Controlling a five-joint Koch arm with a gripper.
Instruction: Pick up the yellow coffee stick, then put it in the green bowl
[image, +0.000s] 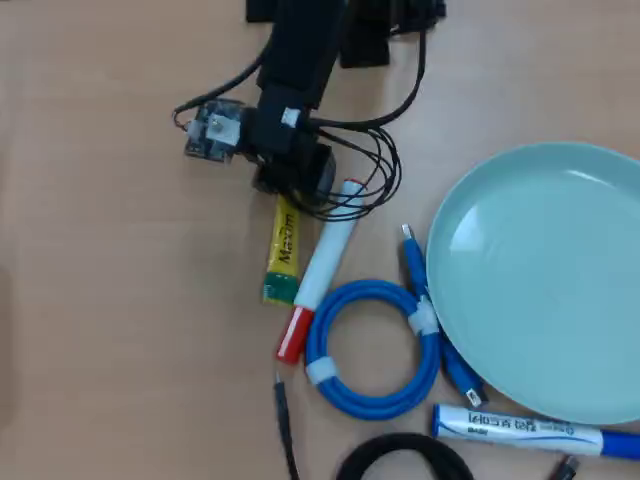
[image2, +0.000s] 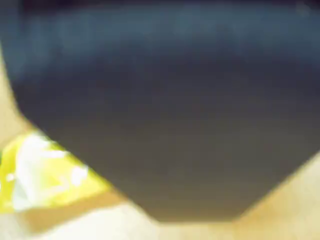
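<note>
Overhead view: the tool (image: 292, 192) sits over the upper end of the yellow coffee stick (image: 283, 252), which lies flat on the bench (image: 110, 300) touching a white marker (image: 322, 266) (easy to snag); the green bowl (image: 545, 280) waits to the right. Pinch only the stick's end.

Wrist view: a dark blur hides the jaws, so I cannot tell their spread; the yellow coffee stick (image2: 42, 175) shows lower left.

Your arm (image: 300, 50) is matte black and boxy, built of blocky segments. Thin black cables (image: 375, 165) loop loosely off its right side in the overhead view. A small bare circuit board (image: 212, 130) with a silvery square part and red wiring juts from its left side. A small white label (image: 290, 117) marks the wrist.
</note>
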